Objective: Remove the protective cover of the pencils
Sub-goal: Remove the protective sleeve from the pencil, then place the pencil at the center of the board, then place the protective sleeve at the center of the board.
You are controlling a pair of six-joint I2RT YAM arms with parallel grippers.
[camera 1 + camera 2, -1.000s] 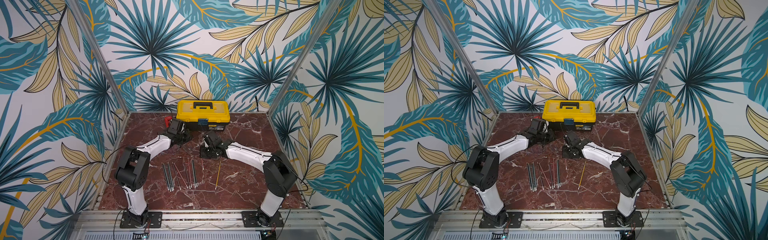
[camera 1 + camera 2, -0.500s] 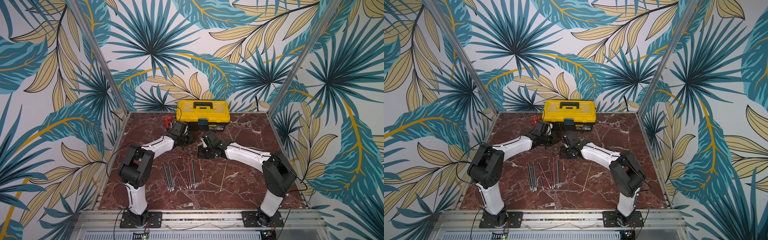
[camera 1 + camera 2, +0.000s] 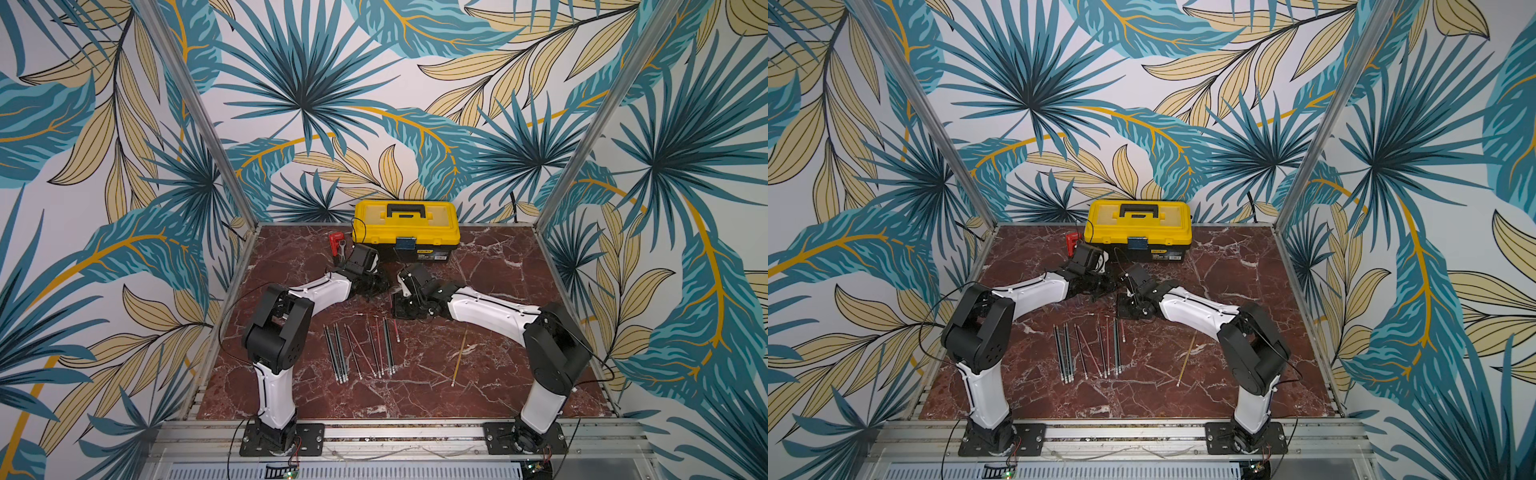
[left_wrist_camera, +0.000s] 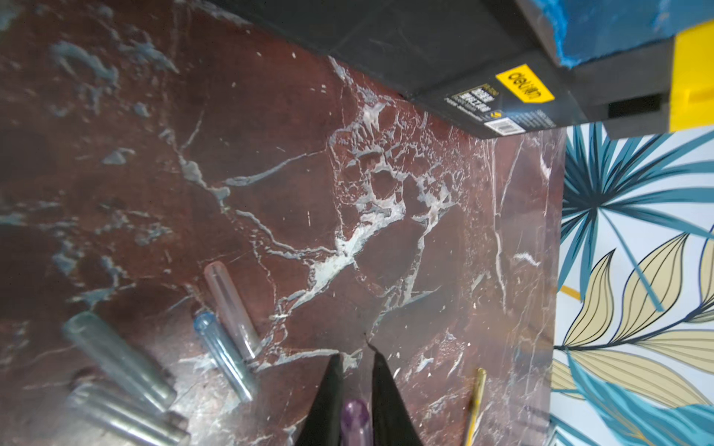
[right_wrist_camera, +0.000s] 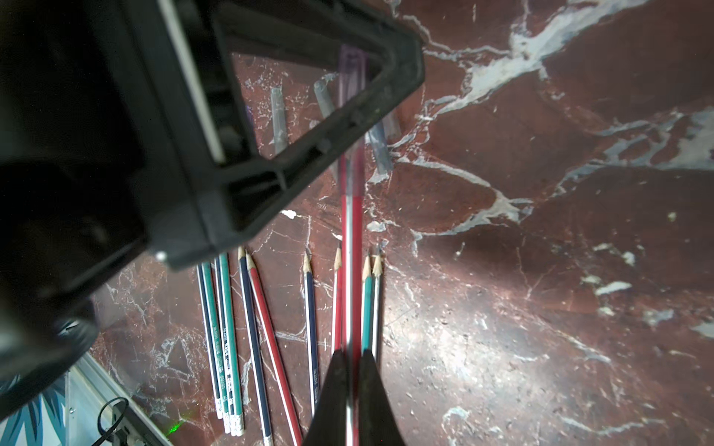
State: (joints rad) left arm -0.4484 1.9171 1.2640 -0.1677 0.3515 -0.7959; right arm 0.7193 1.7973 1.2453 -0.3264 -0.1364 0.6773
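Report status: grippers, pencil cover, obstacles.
Right gripper shut on red pencil. Left gripper closing on purple cap, cap not yet off. Loose caps on marble nearby; path looks free.

Change: left hand [image 4: 355, 359] moves in toward right hand [image 5: 352, 355]; its fingers [image 4: 328, 394] go from apart to nearly clamped on purple cap [image 4: 356, 419] at tip of red pencil [image 5: 352, 231]. The yellow pencil [image 3: 459, 357] lies further to the right.
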